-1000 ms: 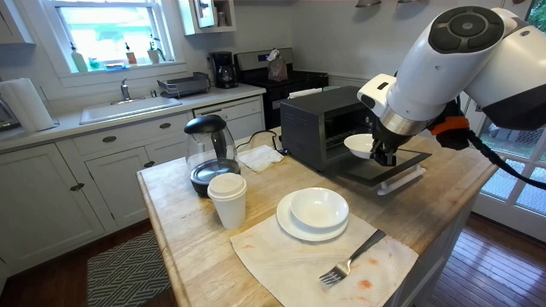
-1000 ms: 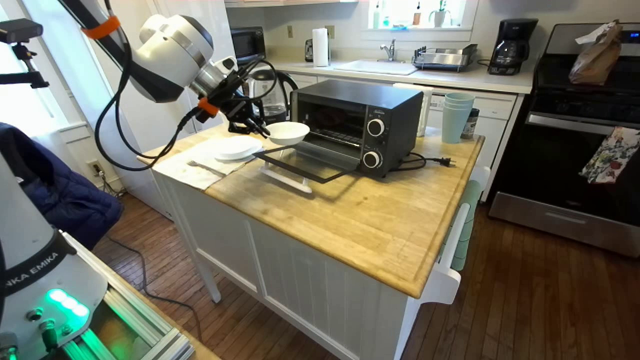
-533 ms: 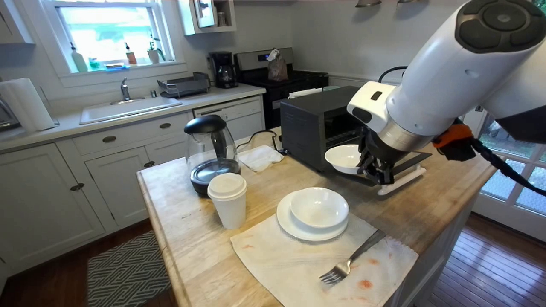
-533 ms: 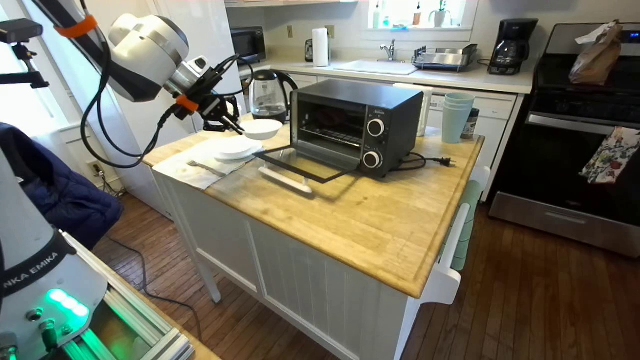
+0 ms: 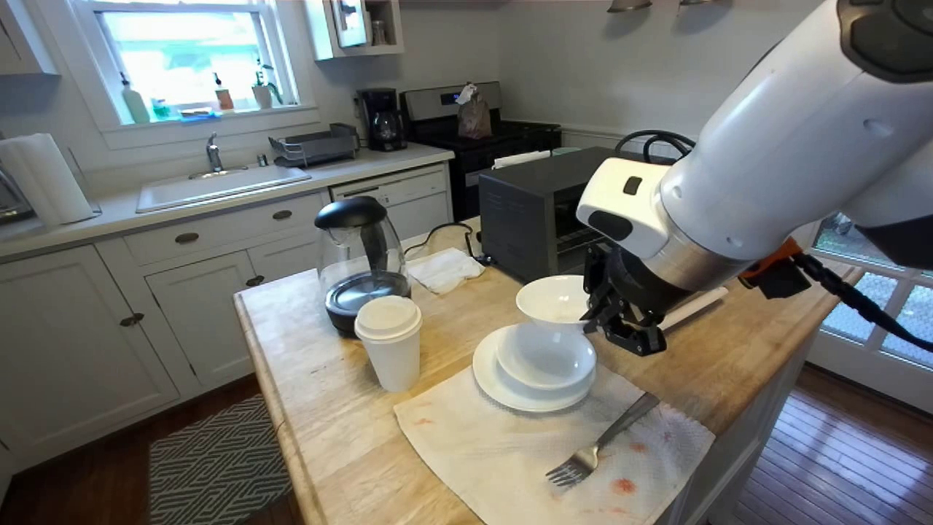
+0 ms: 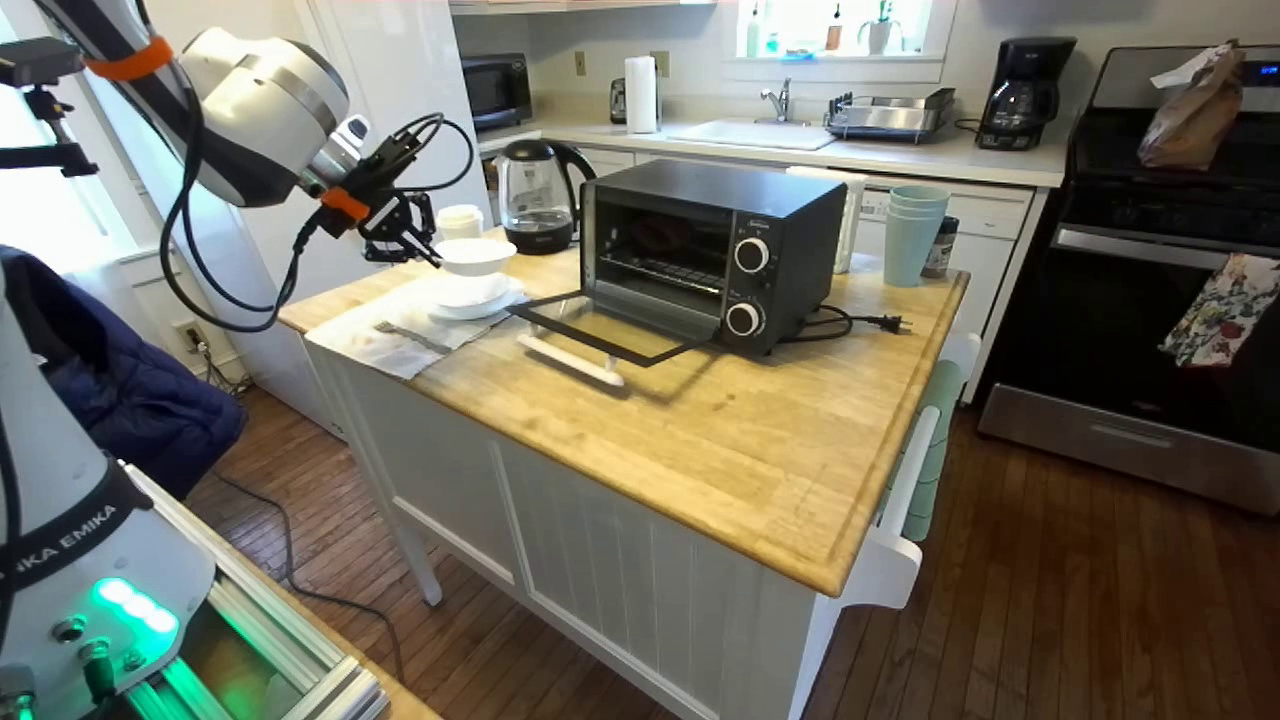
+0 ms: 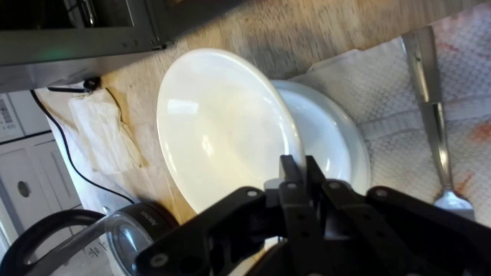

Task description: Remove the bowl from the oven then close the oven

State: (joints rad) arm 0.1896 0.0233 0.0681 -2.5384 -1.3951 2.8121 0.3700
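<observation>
Although the bowl (image 7: 222, 126) is out of the oven (image 6: 660, 245), the second half of the task is not begun: the oven door (image 6: 620, 325) lies dropped open in front of the cavity, its white handle (image 6: 570, 360) slung below the outer edge. Removal judged nearly complete, wanting only a set-down and release; closing remains in full.

Position of bowl: held up, above or just beside a second bowl (image 5: 547, 357) that sits on a white plate (image 5: 487, 380), the plate resting partly on a paper towel (image 5: 470, 452) where a fork (image 5: 605, 445) also lies. In the wrist view the held rim overlaps the second bowl; whether the two touch cannot be told. Attitude roughly level, mouth up, in both exterior views.

Grip: the gripper (image 7: 301, 165) is clamped on the bowl's rim, one of its fingertips (image 7: 314, 168) outside the wall, the other inside.

Arm pose: the white arm (image 6: 260, 120) reaches in from above and slopes down to the wrist; the gripper meets the bowl from one side, at a slant, rather than plumb from overhead. In an exterior view the gripper (image 6: 436, 258) stands apart from the oven door.

Judgement: a pinch at one spot on the rim may let the bowl pivot if its base meets the second bowl, so release calls for a steady seat. The handle comes after, presumably from below.
</observation>
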